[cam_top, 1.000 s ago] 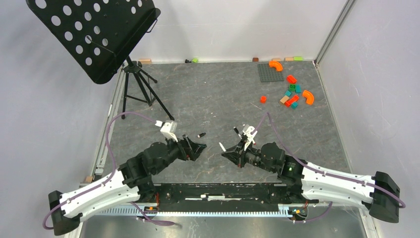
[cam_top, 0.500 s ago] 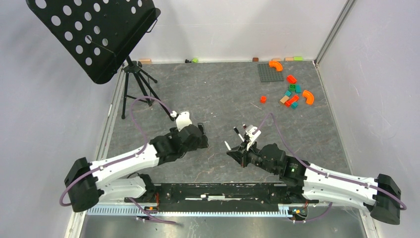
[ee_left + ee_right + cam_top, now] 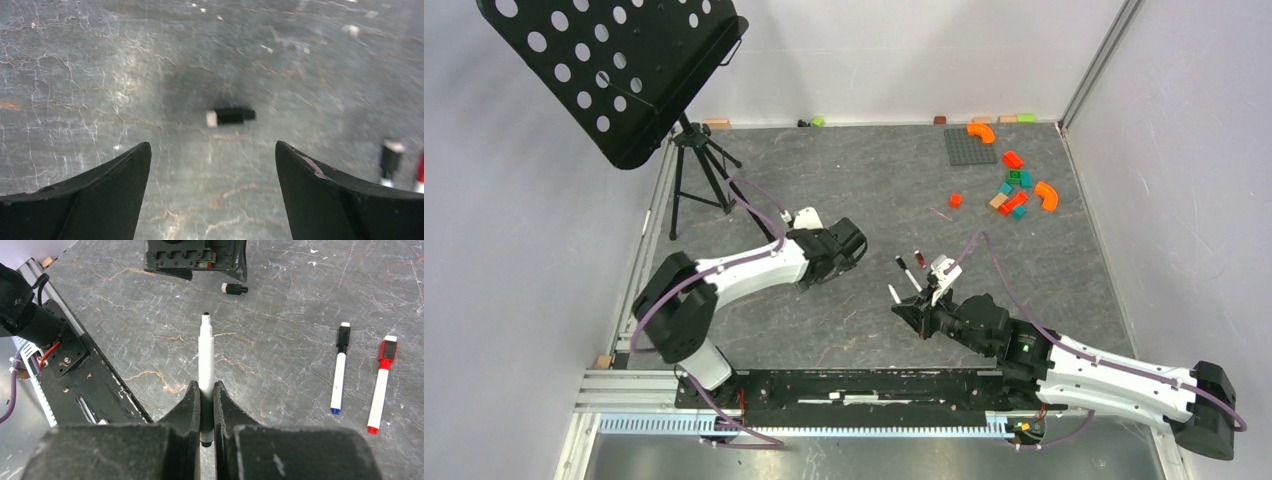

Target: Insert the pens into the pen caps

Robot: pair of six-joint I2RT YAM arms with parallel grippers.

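Black pen cap (image 3: 231,116) lies loose on the tabletop (image 3: 75,75); left end effector (image 3: 212,145) has swung out over it within the last second, fingers spread, not touching. Right end effector (image 3: 206,386) pinches the uncapped pen (image 3: 206,347), tip aimed capward (cap pickup looks next, then mating).

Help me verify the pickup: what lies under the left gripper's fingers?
A short black plastic pen cap with a white end lies flat on the grey marbled tabletop, below the left gripper, between its open fingers. From the top camera the gripper covers it.
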